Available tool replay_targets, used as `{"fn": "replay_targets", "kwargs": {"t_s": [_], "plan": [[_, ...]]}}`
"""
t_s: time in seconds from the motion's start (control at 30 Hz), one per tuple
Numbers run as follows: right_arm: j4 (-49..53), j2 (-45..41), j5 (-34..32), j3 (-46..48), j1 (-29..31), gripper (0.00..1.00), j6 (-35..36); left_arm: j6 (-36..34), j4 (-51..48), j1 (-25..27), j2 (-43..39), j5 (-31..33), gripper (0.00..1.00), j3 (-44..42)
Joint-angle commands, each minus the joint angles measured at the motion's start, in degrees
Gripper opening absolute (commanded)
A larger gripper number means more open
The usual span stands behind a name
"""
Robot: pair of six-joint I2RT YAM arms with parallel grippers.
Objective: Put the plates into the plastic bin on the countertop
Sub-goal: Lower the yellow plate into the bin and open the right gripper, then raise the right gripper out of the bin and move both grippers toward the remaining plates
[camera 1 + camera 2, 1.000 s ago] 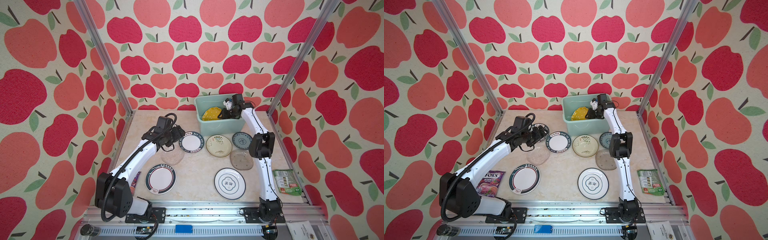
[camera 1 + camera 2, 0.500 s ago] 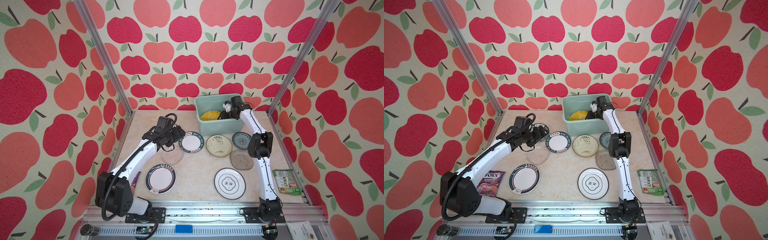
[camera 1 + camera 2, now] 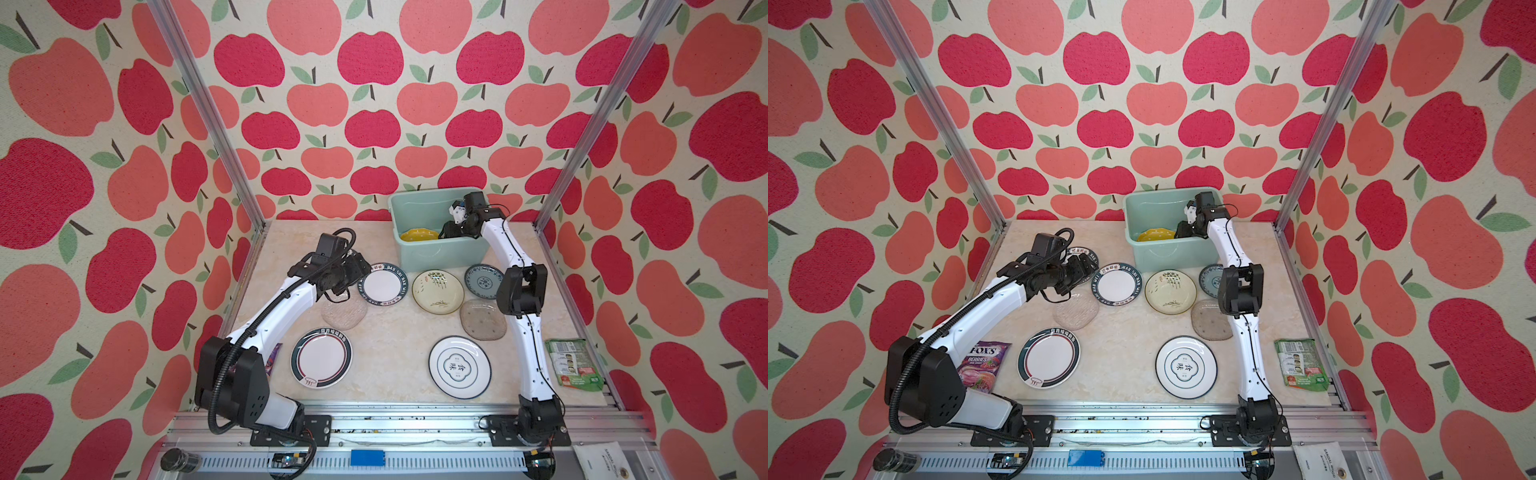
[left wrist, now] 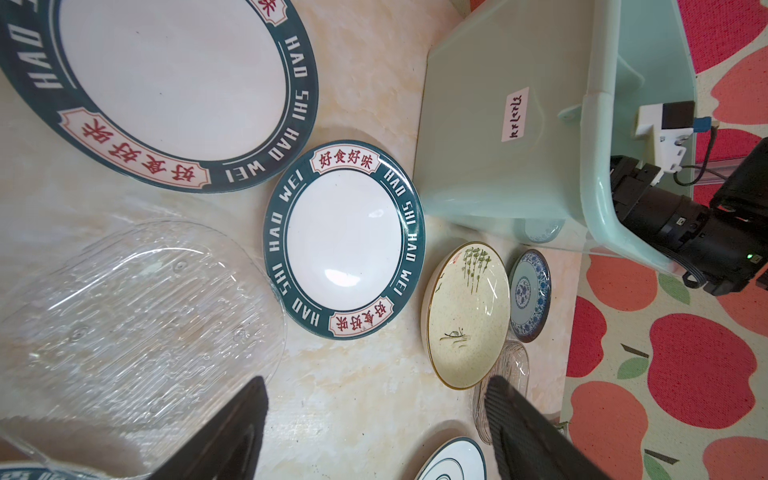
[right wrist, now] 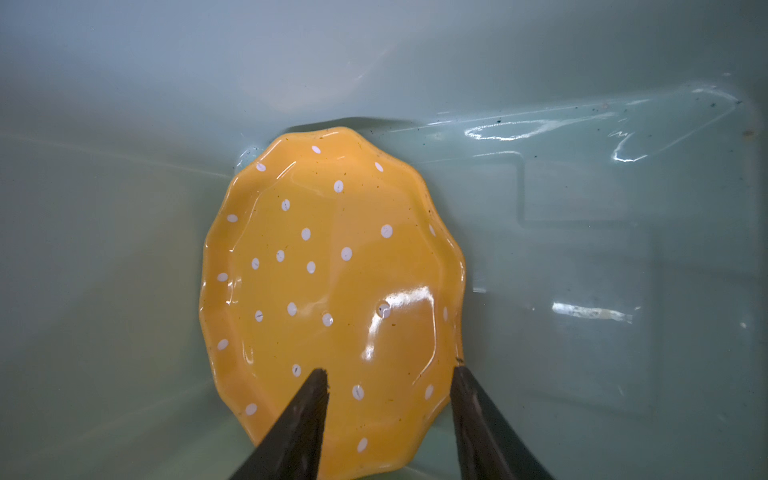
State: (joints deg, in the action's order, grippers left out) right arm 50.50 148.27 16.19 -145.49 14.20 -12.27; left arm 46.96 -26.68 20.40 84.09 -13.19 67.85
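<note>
1. The yellow dotted plate (image 5: 332,270) lay inside the plastic bin (image 3: 440,253), low on its floor and close to one wall. Whether it sat fully flat or leaned a little on that wall could not be told from the wrist view.
2. The right gripper (image 5: 388,370) hung low inside the bin with its jaws apart. One finger was over the plate's face and the other just at its scalloped rim, and they clamped nothing. The step in hand looked like the let-go and the way out.
3. To do it well, the jaws needed to part far enough for both fingers to clear the rim, so that neither hooked a scallop on the rise.
4. The exit was best made straight up until the fingers topped the bin's rolled rim, and only then back over the countertop (image 3: 386,345). A slanting pull risked knocking the near wall and shifting the bin.
5. The left gripper (image 4: 377,378) hovered with jaws wide and empty above the countertop. It was beside the clear glass plate (image 4: 137,307), with the small lettered plate (image 4: 345,241) ahead of it and the cream floral plate (image 4: 467,316) off to one side.
6. Its pick was probably better held back until the right arm was out of the bin, since both arms would need the same opening.
</note>
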Motion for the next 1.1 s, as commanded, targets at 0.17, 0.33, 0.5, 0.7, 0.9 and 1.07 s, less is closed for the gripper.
{"fn": "replay_targets", "kwargs": {"t_s": [0.17,0.33,0.5,0.7,0.9,1.07], "plan": [[-0.49,-1.80,-1.20,-0.43,-1.17,0.52,0.41,-0.93,-0.38,-0.54,0.53,0.23,0.85,2.90],[-1.09,-10.08,0.45,-0.52,-1.13,0.54,0.06,-4.03,-3.53,-0.54,-4.31,3.30,0.85,4.86],[0.40,-19.63,3.17,0.35,-1.10,0.56,0.08,-7.34,-9.44,-0.46,-13.09,6.49,0.85,5.97],[6.53,-32.55,8.32,8.47,-0.93,0.56,-0.51,-8.80,-18.67,-0.47,-25.71,5.81,0.86,6.05],[7.21,-52.26,7.62,32.01,0.38,0.56,-0.34,-6.46,-27.09,-0.12,-33.33,-1.20,0.86,5.27],[4.31,-70.41,6.24,53.48,2.74,0.60,-1.90,-3.21,-26.85,1.72,-36.70,-8.21,0.86,1.50]]}}
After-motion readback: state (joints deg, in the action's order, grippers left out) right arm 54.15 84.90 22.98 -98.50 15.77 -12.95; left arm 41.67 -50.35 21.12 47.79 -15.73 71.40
